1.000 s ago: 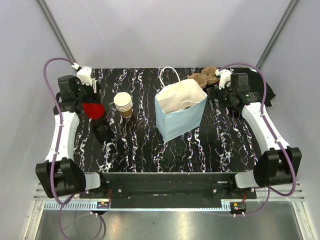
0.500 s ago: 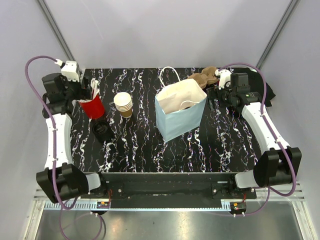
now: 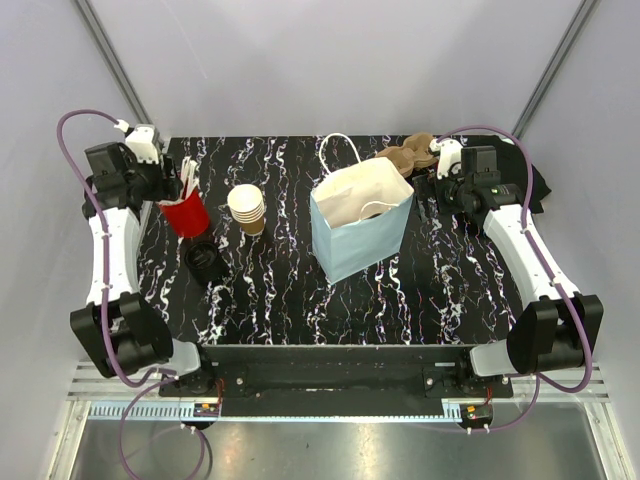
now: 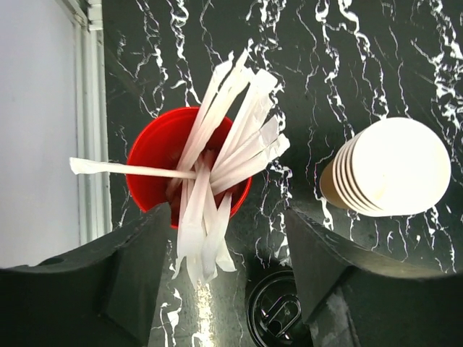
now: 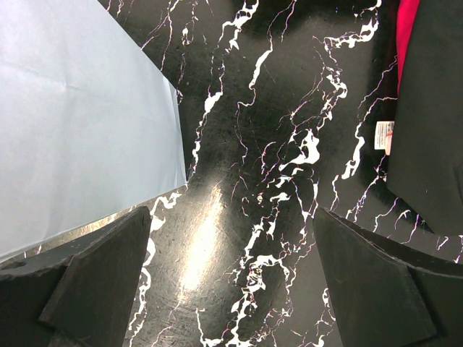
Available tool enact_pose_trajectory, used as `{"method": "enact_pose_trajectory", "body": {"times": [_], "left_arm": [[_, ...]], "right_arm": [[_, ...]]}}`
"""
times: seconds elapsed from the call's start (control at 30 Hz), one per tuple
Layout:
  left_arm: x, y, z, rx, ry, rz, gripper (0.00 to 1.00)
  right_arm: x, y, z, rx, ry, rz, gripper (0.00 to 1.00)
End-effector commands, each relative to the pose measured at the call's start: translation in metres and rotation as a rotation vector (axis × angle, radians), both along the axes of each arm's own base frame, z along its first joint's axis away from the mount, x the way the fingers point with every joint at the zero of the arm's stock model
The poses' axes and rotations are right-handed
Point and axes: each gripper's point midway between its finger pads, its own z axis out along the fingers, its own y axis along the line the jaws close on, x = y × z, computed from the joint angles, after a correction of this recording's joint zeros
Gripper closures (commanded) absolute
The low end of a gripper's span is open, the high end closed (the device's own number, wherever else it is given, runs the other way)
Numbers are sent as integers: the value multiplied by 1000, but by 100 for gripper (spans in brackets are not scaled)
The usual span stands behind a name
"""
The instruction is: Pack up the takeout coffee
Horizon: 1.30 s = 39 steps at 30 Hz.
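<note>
Left hand (image 4: pixel 226 217) leftward, near table (image 4: pixel 123 87) edge

— What sits under your right wrist?

— My right gripper (image 5: pixel 230 217), poised over a black marble-patterned table (image 5: pixel 289 108) veined in white. My two dark fingers (image 5: pixel 94 282) are spread wide at the lower corners, with only tabletop and a patch of glare between them.

— And at the edges?

— Left, the flat pale-blue wall of a paper bag (image 5: pixel 79 116), its bottom edge meeting the table just above the finger at lower left. Right, a black cloth (image 5: pixel 427 130) carrying a small white printed label (image 5: pixel 383 135), the print too small to read. A red strip (image 5: pixel 407 29) shows in the top right corner.
</note>
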Motion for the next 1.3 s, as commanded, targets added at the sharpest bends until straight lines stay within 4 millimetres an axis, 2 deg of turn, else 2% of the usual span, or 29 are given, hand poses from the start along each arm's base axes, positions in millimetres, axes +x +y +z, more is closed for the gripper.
{"method": "enact_pose_trajectory", "body": {"times": [0.0, 0.13, 0.17, 0.27, 0.47, 0.97, 1.07, 1.27], "left_arm": [[8, 2, 14, 7, -26, -31, 34], [10, 2, 10, -8, -6, -30, 37], [10, 3, 8, -14, 2, -26, 43], [10, 2, 7, -21, 8, -27, 50], [10, 1, 5, -25, 13, -28, 58], [1, 11, 1, -1, 57, 32, 55], [1, 10, 1, -7, 60, 29, 64], [-1, 11, -2, 0, 68, 36, 71]], "right_arm": [[4, 1, 3, 18, -19, -3, 1], [4, 1, 3, 18, -19, -4, 2], [4, 1, 3, 18, -19, -3, 2], [4, 1, 2, 20, -17, -4, 2], [4, 2, 2, 25, -14, -3, 2], [4, 4, 1, 34, -9, 1, 2], [4, 4, 1, 34, -7, 1, 2], [3, 5, 0, 38, -5, 3, 3]]}}
